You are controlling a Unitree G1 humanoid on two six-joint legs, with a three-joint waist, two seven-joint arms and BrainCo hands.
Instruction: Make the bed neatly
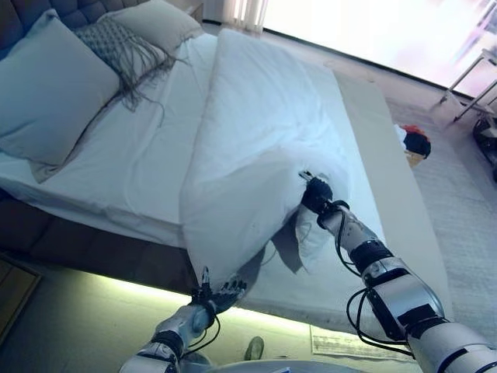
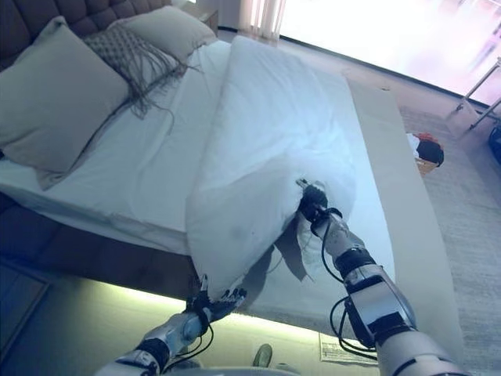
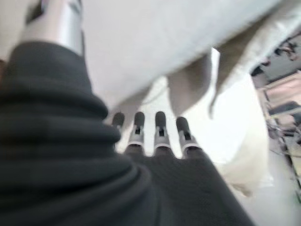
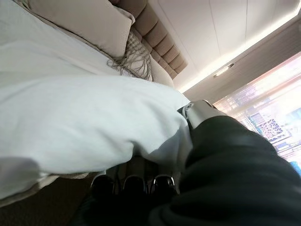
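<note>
The right hand (image 1: 316,194) is stretched forward over the bed, fingers curled into a bunched fold of the thick white duvet (image 1: 264,132). The left hand (image 1: 220,294) is held low at the duvet's hanging corner, fingers open and stretched out. No writing can be read.

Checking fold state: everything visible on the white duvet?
The white duvet looks soft and puffy, folded into a long band lying across the bed, leaving sheet bare on the pillow side. Its near end is bunched and droops over the bed edge. The right hand grips that bunched end; the left hand is open by its hanging lower corner.
</note>
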